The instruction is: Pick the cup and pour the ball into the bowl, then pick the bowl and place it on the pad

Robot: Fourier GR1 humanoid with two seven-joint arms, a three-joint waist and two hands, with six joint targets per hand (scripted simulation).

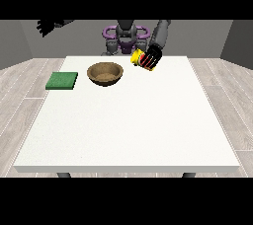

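Hand at view's right [153, 57]: fingers curled round yellow cup [138, 57], tilted, just right of wooden bowl [105, 74], not over it. Risk: more tilt here, ball misses bowl and lands on bench [128, 120]. Other hand [47, 25] raised at view's left, fingers: can't tell. Green pad [62, 80] left of bowl.

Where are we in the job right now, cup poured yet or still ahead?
Done: the yellow cup is picked up, with the hand at the view's right curled round it beside the bowl. In hand: the pour; the cup looks tipped, and no ball shows in the bowl. Left: moving the bowl onto the green pad, where it does not yet sit.
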